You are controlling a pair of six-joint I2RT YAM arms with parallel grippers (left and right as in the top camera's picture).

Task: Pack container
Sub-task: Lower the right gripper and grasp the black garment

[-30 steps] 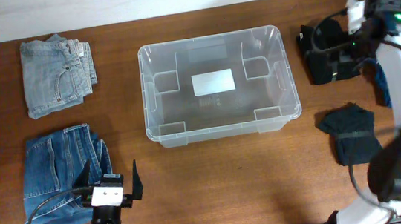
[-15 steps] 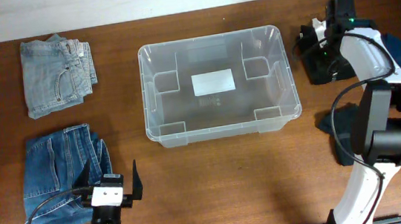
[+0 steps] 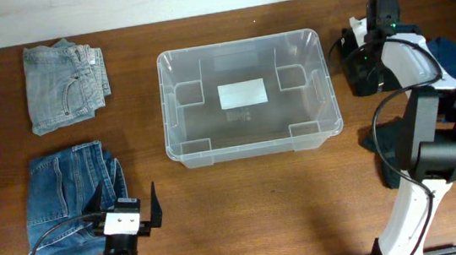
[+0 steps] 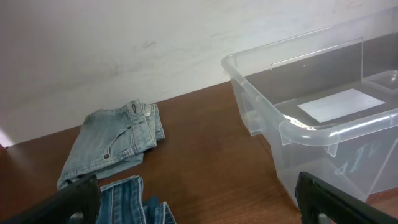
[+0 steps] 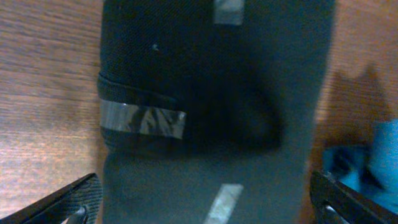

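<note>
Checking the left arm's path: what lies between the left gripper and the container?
Nothing: the overhead view shows only bare wooden table between the left gripper and the container; the left wrist view agrees.

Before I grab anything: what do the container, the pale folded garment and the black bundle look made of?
Container: clear, glossy moulded plastic; the table shows through it, and a white label sits on its base. Pale garment: faded denim, with stitched seams and a pocket. Black bundle: probably matte woven fabric, crossed by shiny tape strips.
</note>
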